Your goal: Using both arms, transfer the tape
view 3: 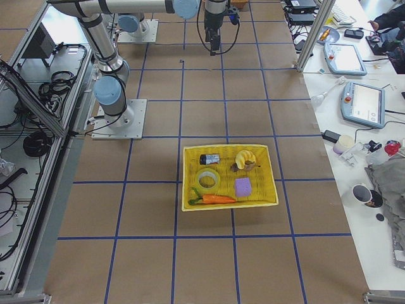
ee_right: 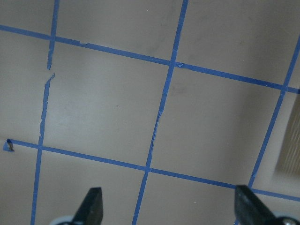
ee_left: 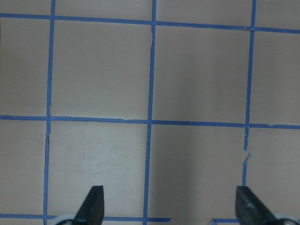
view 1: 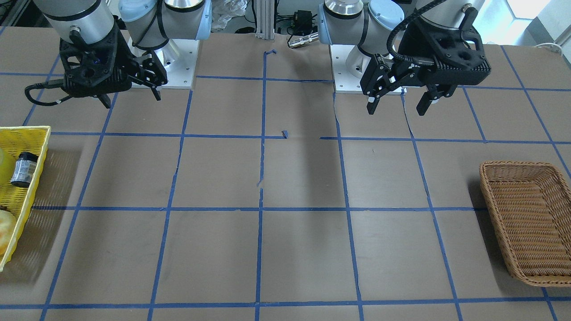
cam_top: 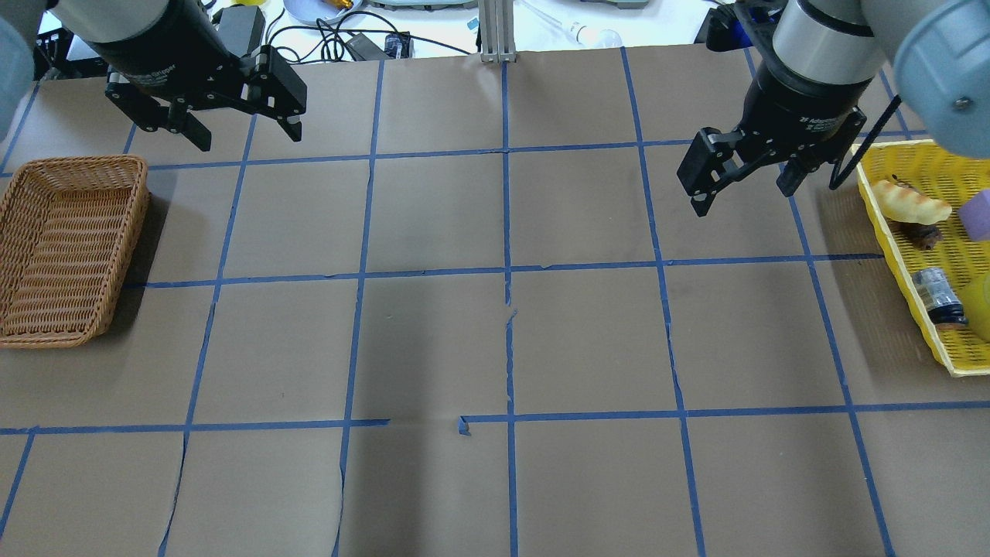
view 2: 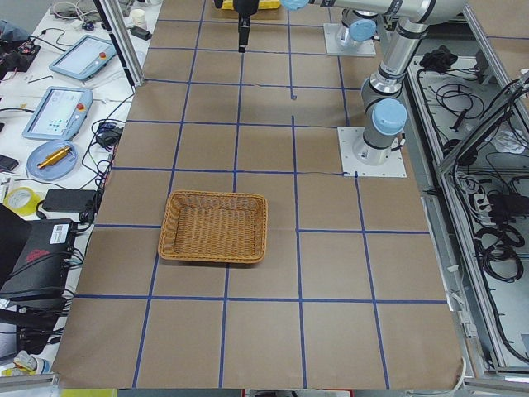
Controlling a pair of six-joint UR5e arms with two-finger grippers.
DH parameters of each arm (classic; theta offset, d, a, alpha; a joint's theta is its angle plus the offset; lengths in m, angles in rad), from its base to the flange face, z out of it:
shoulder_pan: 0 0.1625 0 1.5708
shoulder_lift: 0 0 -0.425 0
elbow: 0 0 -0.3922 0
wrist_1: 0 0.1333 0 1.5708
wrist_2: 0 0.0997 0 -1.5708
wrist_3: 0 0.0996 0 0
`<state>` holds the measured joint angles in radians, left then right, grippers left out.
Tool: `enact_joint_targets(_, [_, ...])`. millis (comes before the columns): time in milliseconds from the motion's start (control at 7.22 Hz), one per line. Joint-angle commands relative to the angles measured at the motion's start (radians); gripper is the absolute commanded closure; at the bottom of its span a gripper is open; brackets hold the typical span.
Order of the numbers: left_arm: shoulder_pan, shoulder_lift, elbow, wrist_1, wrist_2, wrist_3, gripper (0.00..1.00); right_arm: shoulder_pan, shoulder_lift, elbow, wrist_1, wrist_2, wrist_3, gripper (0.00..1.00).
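The tape (view 3: 198,180), a yellowish translucent roll, lies flat in the yellow basket (view 3: 221,148) next to a small dark bottle. In the overhead view only its edge (cam_top: 979,306) shows at the frame's right border. My right gripper (cam_top: 742,195) hangs open and empty above the table, left of the yellow basket (cam_top: 889,224). It also shows in the front view (view 1: 132,99) and its own wrist view (ee_right: 168,206). My left gripper (cam_top: 247,135) is open and empty, beyond the wicker basket (cam_top: 77,161). It also shows in the front view (view 1: 397,107) and its wrist view (ee_left: 171,206).
The yellow basket (view 1: 26,129) also holds a banana (view 3: 247,157), a purple block (view 3: 243,187), a carrot (view 3: 212,199) and the bottle (cam_top: 937,298). The wicker basket (view 1: 517,164) holds nothing. Blue tape strips form a grid on the brown table. Cables and devices lie beyond the table's far edge.
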<state>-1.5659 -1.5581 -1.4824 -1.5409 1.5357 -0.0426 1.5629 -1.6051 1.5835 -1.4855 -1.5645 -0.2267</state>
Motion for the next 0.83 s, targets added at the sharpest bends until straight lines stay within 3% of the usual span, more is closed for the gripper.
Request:
enact_joint_targets(0, [-0.002, 0.001, -0.003, -0.01, -0.002, 0.001, 0.0, -0.023, 0.013, 0.0, -0.012, -0.008, -0.002, 0.0])
enact_joint_targets(138, [-0.003, 0.006, -0.013, -0.01, 0.003, 0.004, 0.0, -0.055, 0.043, 0.003, -0.113, -0.02, -0.02, 0.0])
enact_joint_targets(277, [-0.003, 0.01, -0.016, -0.01, 0.003, 0.004, 0.0, -0.117, 0.051, 0.003, -0.13, -0.019, -0.08, 0.0])
enact_joint_targets(692, [-0.003, 0.009, -0.018, -0.005, -0.002, 0.003, 0.0, -0.4, 0.082, 0.013, -0.145, -0.013, -0.537, 0.0])
